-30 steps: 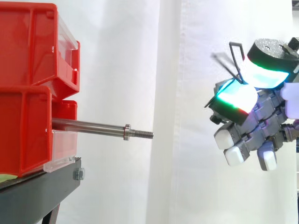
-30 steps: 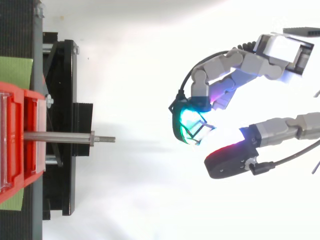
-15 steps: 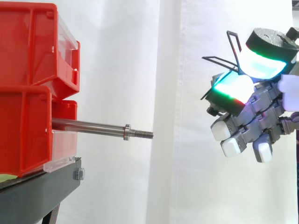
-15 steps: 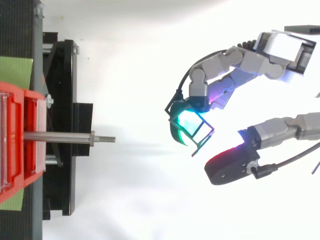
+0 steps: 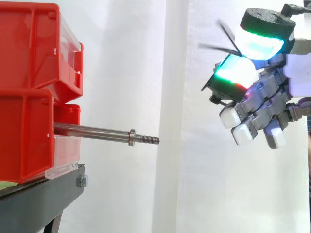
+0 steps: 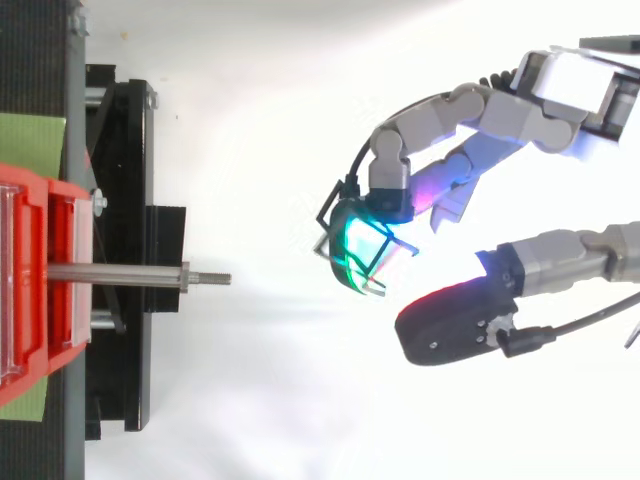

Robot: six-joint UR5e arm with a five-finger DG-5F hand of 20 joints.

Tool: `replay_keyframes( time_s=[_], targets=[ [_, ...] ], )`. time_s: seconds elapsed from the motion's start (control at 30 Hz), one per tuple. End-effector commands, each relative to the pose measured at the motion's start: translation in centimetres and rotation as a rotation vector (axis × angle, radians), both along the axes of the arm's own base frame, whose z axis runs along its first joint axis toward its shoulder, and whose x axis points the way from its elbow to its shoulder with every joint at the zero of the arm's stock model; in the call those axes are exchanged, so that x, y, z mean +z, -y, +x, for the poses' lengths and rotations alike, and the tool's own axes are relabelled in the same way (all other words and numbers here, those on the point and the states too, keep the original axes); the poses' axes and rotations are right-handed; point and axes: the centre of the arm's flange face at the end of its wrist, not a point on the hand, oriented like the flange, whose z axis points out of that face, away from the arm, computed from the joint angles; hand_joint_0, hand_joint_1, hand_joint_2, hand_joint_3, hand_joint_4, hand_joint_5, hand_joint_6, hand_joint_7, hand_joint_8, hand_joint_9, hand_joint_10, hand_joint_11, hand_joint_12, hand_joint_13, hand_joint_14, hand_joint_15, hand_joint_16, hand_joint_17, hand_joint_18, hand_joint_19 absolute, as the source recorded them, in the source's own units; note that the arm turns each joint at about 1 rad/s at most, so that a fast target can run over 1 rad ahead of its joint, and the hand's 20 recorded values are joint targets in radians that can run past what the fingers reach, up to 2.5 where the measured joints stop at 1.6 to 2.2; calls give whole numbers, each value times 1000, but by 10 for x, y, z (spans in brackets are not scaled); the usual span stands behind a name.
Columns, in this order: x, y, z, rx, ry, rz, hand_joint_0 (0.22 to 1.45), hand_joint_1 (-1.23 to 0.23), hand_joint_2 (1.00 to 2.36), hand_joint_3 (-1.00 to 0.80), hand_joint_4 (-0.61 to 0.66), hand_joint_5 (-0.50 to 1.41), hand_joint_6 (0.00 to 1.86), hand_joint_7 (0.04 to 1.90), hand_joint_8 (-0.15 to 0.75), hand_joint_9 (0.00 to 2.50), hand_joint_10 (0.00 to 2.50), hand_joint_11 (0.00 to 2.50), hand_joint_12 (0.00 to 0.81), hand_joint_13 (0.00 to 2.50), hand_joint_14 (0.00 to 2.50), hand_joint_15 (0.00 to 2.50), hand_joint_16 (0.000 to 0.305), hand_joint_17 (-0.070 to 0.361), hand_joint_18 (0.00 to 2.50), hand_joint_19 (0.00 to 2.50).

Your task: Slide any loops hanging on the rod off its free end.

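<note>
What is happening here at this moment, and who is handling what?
A robot hand has a thin black wire loop hanging loosely on one glowing fingertip, with its thumb apart from it. It holds the loop in the air to the right of the steel rod, above the rod's height and well apart from its threaded free end. The rod sticks out from the red bins on the black stand, and nothing hangs on it.

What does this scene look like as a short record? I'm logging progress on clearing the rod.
rod: horizontal, sticking out of the red bins, nothing hanging on it
free end: threaded, bare
wire loop: at the hand, well clear of the rod
grip on loop: not pinched, hanging on one fingertip
task state: rod looks cleared
</note>
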Motion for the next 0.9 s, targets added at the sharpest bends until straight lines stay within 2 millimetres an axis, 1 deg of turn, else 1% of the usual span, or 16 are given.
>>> replay_keyframes(
  time_s=[0.0, 0.13, 0.3, 0.43, 0.53, 0.6, 0.67, 0.87],
  targets=[
    [2, 0, 1, 1, 1, 0, 592, -751, 1010, -74, 163, -155, 834, 1033, 369, 888, 4, 180, 379, 905, 6, 164, 59, 133, 1066, 454],
    [2, 0, 1, 1, 1, 0, 612, -787, 1011, -145, 153, -171, 850, 1023, 347, 850, 5, 197, 363, 869, 6, 176, 55, 125, 1028, 473],
    [2, 0, 1, 1, 1, 0, 631, -820, 1012, -317, 136, -182, 852, 1035, 313, 799, 6, 197, 333, 831, 7, 189, 49, 110, 959, 500],
    [3, 0, 1, 1, 1, 0, 621, -814, 1011, -347, 134, -174, 850, 1043, 311, 807, 6, 193, 330, 836, 7, 188, 48, 109, 954, 503],
    [2, 0, 1, -1, 2, 0, 602, -751, 1011, -351, 127, -162, 847, 1081, 319, 841, 6, 197, 328, 847, 7, 192, 48, 108, 962, 527],
    [2, 0, 1, -1, 2, 0, 589, -671, 1011, -346, 120, -150, 844, 1094, 321, 857, 6, 189, 328, 854, 7, 195, 49, 109, 965, 537],
    [2, -1, 1, -4, 0, 0, 588, -633, 1011, -346, 132, -145, 839, 1113, 327, 863, 6, 186, 329, 857, 7, 199, 49, 109, 965, 545],
    [2, -5, 1, -12, 0, -1, 581, -601, 1013, -317, 118, -134, 836, 1142, 331, 885, 5, 185, 329, 866, 7, 203, 49, 110, 975, 560]
  ],
)
